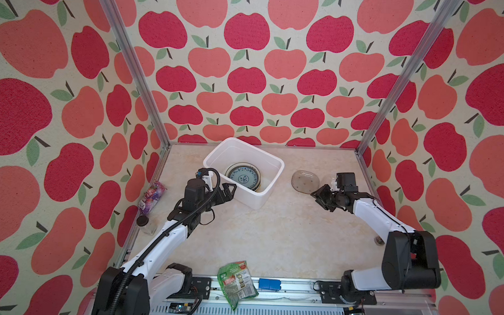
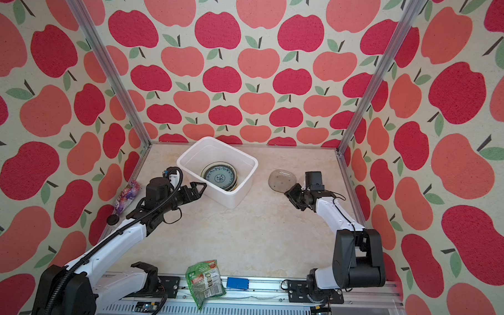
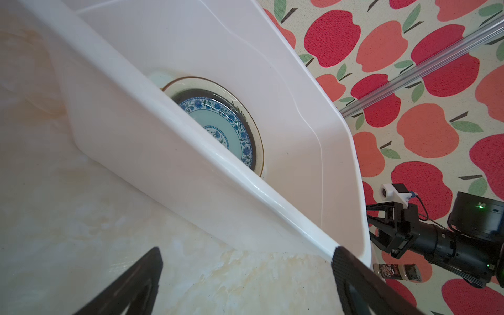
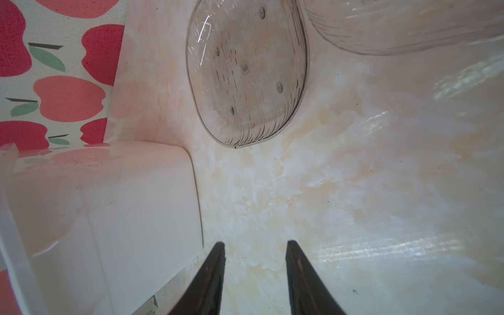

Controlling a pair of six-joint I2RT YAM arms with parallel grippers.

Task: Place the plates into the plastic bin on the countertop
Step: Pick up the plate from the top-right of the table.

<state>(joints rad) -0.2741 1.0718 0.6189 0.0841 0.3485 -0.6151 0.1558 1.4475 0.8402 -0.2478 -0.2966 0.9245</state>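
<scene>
Right gripper (image 4: 255, 242) near smoky (ribbed) plate (image 4: 245, 73)

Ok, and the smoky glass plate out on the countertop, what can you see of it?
The smoky glass plate is grey-tinted and see-through, with fine ribbed lines round its rim and a few small dots across its base. It lies flat on the countertop, outside the plastic bin and apart from it, on the right arm's side. Nothing rests on it. The right end effector, jaws parted and empty, points at its near edge without touching.
</scene>
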